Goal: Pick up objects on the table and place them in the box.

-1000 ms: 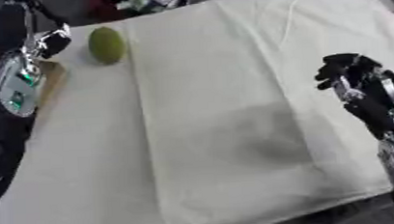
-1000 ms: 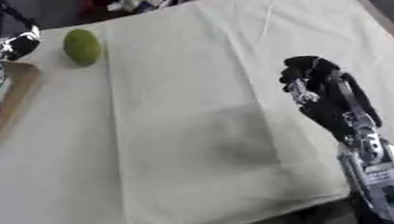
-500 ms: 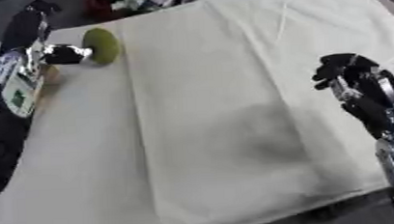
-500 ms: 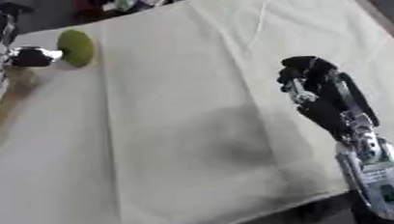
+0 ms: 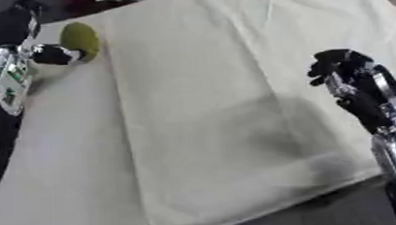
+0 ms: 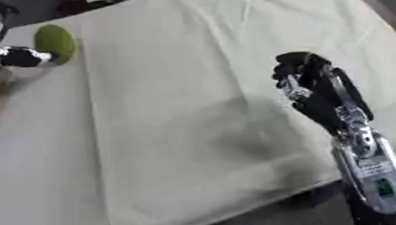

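While your left hand [image 5: 49,54] reaches in at the upper left of the left eye view, its dark fingertips sit right against the green round fruit [image 5: 80,38], which lies on the cream cloth [image 5: 217,84] covering the worktop. Whether the fingers are curled around the fruit or only touching its side, I cannot tell. The fruit looks not yet lifted, so the pick appears to be only beginning, and the placing is all ahead of you. No box is clearly visible from here. The cloth's near edge runs along the bottom, with dark floor beyond it, and its left part is taken up by your own arm.

In the right eye view, your right hand [image 6: 306,82] hangs over the right side of the cloth with its fingers curled in and nothing in them, well apart from the fruit [image 6: 54,40]. Between the two hands the cloth is wide and bare, so you have open room to carry across. The fruit lies near the far left corner, close to the cloth's edge, so a nudge could roll it off.
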You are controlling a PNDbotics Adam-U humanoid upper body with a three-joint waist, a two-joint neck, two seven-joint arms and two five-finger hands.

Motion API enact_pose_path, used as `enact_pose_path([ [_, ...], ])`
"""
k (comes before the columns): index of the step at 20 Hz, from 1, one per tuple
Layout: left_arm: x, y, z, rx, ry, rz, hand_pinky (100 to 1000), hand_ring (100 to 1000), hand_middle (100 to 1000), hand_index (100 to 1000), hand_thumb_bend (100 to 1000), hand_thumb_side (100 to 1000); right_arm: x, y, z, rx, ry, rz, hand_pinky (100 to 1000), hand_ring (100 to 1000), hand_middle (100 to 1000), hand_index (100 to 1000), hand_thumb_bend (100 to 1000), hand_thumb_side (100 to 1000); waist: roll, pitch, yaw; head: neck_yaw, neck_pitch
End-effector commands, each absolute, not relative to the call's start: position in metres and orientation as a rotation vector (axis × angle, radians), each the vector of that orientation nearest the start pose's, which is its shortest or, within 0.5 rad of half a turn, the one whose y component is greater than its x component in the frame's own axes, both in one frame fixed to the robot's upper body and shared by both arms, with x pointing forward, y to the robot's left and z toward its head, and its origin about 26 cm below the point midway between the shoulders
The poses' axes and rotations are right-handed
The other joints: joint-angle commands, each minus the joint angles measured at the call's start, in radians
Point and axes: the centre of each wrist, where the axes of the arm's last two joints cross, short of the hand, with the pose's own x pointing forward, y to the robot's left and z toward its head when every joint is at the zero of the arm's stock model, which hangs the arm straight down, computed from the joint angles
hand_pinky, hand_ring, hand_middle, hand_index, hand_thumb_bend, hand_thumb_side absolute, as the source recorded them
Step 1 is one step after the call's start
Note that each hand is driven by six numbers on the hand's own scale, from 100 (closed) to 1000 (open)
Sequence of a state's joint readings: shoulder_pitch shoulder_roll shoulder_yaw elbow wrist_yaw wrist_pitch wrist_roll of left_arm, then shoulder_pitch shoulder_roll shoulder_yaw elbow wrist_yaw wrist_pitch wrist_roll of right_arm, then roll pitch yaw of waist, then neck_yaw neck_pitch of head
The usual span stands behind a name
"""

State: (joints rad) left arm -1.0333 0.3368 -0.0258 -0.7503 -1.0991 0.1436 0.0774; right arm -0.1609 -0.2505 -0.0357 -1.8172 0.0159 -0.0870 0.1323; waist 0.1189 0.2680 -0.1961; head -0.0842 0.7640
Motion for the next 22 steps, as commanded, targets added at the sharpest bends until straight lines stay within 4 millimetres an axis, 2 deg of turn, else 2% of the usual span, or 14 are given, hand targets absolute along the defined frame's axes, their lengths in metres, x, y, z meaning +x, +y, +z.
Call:
enact_pose_path([
  [1,0.502,0.268,0.204,1.369,-1.403,-0.937,722,806,820,847,709,354,0.306,-0.283,0.124,-0.116,-2.054,0.423,609,648,589,725,100,450,-0.002,-0.011,-0.007,-0.003,-0.009],
  [7,0.503,0.272,0.197,1.381,-1.329,-0.930,711,788,799,837,669,353,0.307,-0.282,0.126,-0.117,-2.063,0.431,609,648,589,725,100,449,0.006,0.002,-0.027,-0.006,-0.013],
  [12,0.503,0.274,0.192,1.392,-1.290,-0.934,707,774,780,826,654,336,0.307,-0.282,0.127,-0.118,-2.063,0.432,609,648,589,726,100,450,0.009,0.002,-0.030,-0.009,-0.013],
  [17,0.502,0.276,0.188,1.423,-1.259,-0.945,692,749,756,807,623,297,0.307,-0.283,0.126,-0.118,-2.062,0.430,609,648,589,726,100,450,0.010,0.000,-0.031,-0.012,-0.013],
  [22,0.502,0.279,0.184,1.465,-1.233,-0.942,659,681,692,766,534,216,0.307,-0.283,0.126,-0.119,-2.061,0.427,610,648,589,726,100,451,0.009,-0.003,-0.028,-0.017,-0.010],
])
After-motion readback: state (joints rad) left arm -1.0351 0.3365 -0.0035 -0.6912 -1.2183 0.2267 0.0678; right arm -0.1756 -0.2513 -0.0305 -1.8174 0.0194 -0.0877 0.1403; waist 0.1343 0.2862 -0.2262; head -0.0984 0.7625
